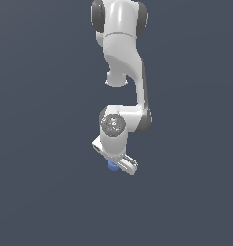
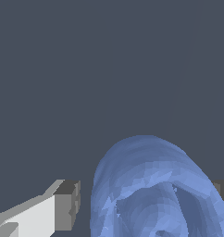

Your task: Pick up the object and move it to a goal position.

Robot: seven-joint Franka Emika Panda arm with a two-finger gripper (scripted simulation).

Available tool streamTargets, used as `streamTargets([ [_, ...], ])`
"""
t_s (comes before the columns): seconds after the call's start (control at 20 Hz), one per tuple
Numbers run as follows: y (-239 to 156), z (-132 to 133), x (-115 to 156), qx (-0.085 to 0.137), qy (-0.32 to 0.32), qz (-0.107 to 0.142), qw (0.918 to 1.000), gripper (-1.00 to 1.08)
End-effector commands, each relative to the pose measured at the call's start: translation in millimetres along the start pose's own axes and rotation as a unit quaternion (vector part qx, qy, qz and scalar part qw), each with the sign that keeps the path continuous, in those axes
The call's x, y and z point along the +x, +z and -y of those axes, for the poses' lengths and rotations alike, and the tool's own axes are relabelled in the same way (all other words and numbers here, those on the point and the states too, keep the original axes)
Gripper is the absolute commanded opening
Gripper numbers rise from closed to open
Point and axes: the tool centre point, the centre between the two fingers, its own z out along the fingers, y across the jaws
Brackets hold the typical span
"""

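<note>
Item: my end effector (image 1: 117, 163), white, lowered over the table (image 1: 36, 192), no table edge in sight. One finger (image 2: 63, 206) stands just beside the object (image 2: 155, 190), a gap showing; the far finger's contact is cut off, so grip state cannot be told.

Item: object, blue, between my fingers.

Step judged: grasping. Next: confirm squeeze, lift, carry to goal.

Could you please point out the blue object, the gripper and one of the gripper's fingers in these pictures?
blue object (image 2: 155, 185): wrist view, on its rounded blue surface.
gripper (image 1: 116, 162): exterior view, midway between its fingertips, just above the blue piece.
finger (image 2: 67, 203): wrist view, on its grey pad.
</note>
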Motion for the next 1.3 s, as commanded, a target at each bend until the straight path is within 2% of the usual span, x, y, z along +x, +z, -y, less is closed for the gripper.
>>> streamTargets([
  [0.0,-0.7,0.7,1.1,0.001,0.0,-0.001,1.0,1.0],
  [0.05,-0.7,0.7,1.1,0.001,0.0,-0.001,1.0,-1.0],
  [0.75,-3.5,-0.9,0.1,0.001,0.0,-0.001,1.0,-1.0],
  [1.25,-36.2,-19.5,-10.1,0.001,0.0,-0.001,1.0,-1.0],
])
